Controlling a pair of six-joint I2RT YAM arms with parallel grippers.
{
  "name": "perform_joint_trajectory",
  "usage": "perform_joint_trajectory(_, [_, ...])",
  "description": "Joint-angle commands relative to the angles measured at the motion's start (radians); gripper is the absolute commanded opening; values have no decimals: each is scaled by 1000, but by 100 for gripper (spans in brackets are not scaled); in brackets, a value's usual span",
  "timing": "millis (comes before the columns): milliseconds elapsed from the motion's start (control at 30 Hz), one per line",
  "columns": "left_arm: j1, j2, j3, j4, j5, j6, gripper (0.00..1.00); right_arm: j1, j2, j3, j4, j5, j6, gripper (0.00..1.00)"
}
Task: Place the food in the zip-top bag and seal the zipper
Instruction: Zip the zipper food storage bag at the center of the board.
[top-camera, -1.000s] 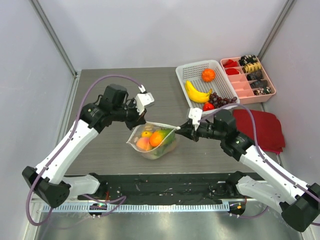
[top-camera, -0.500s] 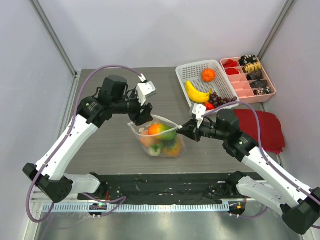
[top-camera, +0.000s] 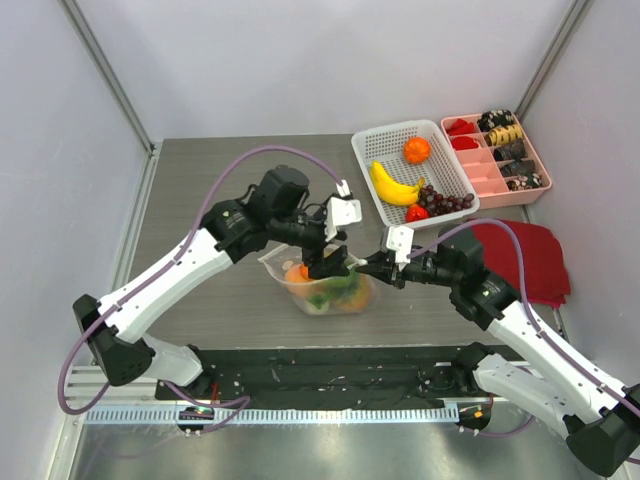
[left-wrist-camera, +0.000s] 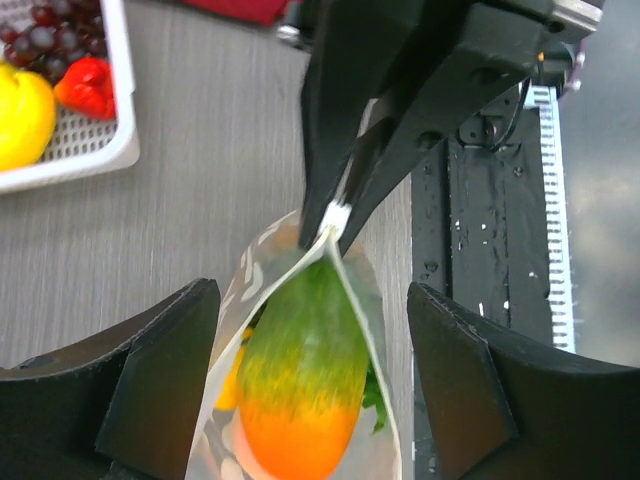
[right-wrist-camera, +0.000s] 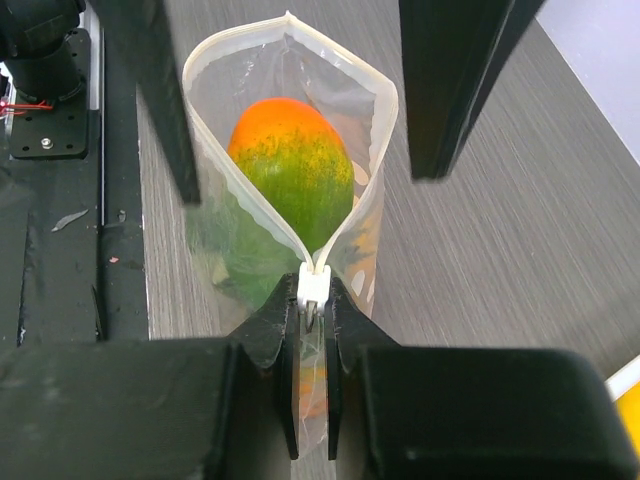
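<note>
Just below the wide left gripper (top-camera: 327, 265), zip-top bag (top-camera: 347, 296), corner tight in right gripper (right-wrist-camera: 312, 300).

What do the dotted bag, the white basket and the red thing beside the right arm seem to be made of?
Bag: thin clear plastic film, glossy; the fruit shows through its wall.
Basket: probably rigid white plastic, moulded in a mesh.
Red thing: looks like matte cloth, softly folded; fibre unclear.

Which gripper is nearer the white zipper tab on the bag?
Right. The right gripper pinches the zipper tab at the end of the bag; the left gripper, open, straddles it farther along.
</note>
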Motion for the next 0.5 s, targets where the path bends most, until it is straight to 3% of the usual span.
perform_joint_trajectory(0, [-60, 17, 10, 56, -37, 107, 80, -2, -19, 7, 60, -34, -47, 1])
perform_joint_trajectory(100, [-71, 47, 3, 68, -70, 110, 77, -2, -24, 2, 60, -42, -61, 1])
perform_joint_trajectory(200, [-69, 70, 6, 51, -81, 144, 54, -2, -35, -4, 55, -42, -75, 1])
perform_joint_trajectory(233, [-69, 71, 4, 44, -83, 147, 39, -1, -41, -6, 54, -40, -75, 1])
perform_joint_trajectory(333, [-69, 68, 0, 24, -89, 161, 15, -1, -52, -13, 46, -42, -85, 1])
perform_joint_trajectory(467, [-69, 77, 13, -27, -87, 167, 0, -1, -58, -36, 46, -40, -95, 10])
